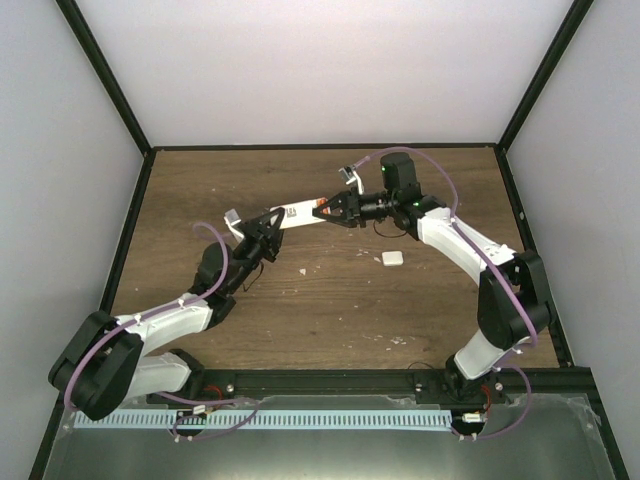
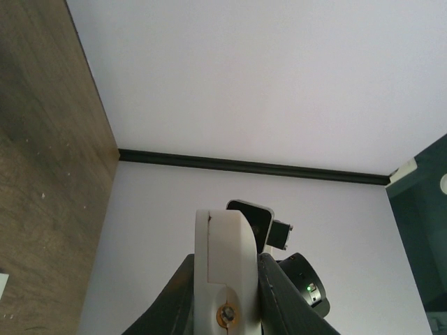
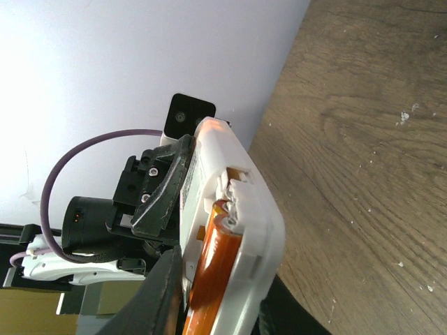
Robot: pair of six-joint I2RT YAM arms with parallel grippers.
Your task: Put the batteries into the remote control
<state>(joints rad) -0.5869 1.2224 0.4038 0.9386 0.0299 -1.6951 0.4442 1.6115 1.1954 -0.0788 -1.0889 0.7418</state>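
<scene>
**One battery seated, bay still open**

Nearest the arm bases, the table (image 1: 330, 310) is bare wood with a few pale specks. A little further in, a small white piece (image 1: 392, 259) lies flat on the wood, right of centre and well apart from both grippers. It may be the battery cover, though it is too small to be sure.

Beyond that, the remote (image 1: 298, 212) is off the table, bridging the two arms. The left gripper (image 1: 272, 224) is clamped on its left end; the left wrist view shows the white body edge-on, pinched between the two dark fingers. The right gripper (image 1: 324, 210) is closed across the other end, with its fingers on either side of the body in its own wrist view.

That view also shows the open bay. An orange battery (image 3: 213, 265) lies lengthwise in the slot (its far end sits under a small white tab). Whether the second one lies beside it or is still missing, I cannot tell, and none shows loose on the wood.

My judgement is that the loading is at least half done. What is left is to confirm or fit the second cell, then close the bay.

With both grippers on the remote, neither is free to fetch anything, so one would have to let go. The enclosure walls stand well behind and do not crowd the work.
</scene>
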